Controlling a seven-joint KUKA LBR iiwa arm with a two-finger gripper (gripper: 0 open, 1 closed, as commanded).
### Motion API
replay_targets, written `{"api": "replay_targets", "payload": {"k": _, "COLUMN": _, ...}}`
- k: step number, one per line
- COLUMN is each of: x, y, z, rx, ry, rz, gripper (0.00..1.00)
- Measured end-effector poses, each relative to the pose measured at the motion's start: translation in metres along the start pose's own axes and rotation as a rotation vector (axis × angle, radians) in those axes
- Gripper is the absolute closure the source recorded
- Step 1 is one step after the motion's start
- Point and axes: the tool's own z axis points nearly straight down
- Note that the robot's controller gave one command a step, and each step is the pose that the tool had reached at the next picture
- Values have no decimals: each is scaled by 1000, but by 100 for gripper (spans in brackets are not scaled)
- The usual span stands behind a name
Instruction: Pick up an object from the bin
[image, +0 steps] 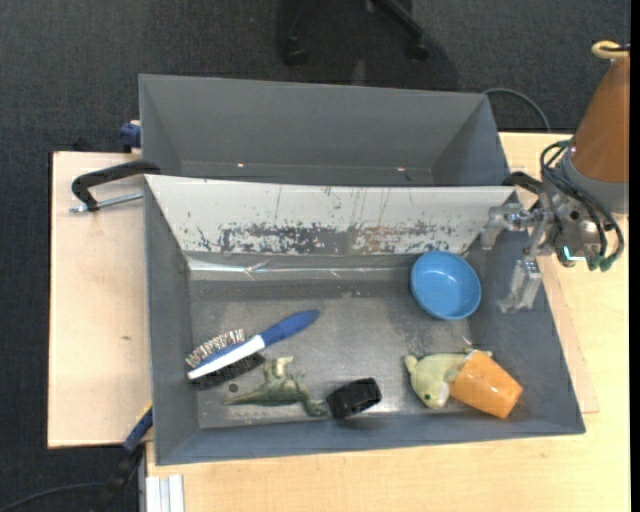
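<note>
My gripper (511, 262) hangs over the bin's right wall, above the floor, its two metal fingers apart with nothing between them. A blue bowl (446, 285) stands upright just left of the fingers, near the back wall. Further toward the front right, an orange cup (487, 385) lies on its side. A pale green soft toy (431, 378) rests against the cup's left side.
Along the front lie a small black object (354, 398), a dark green toy creature (274, 388) and a brush with a blue handle and white head (249, 347). The arm and its cables come in over the right rim.
</note>
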Motion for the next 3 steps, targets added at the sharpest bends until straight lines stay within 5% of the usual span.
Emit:
{"api": "replay_targets", "payload": {"k": 1, "x": -10, "y": 30, "z": 110, "rx": -3, "ry": 2, "rz": 142, "gripper": 0}}
{"api": "replay_targets", "payload": {"k": 2, "x": -9, "y": 12, "z": 177, "rx": -2, "ry": 2, "rz": 214, "gripper": 0}}
{"api": "replay_targets", "payload": {"k": 3, "x": -11, "y": 12, "z": 173, "rx": 1, "ry": -5, "rz": 212, "gripper": 100}}
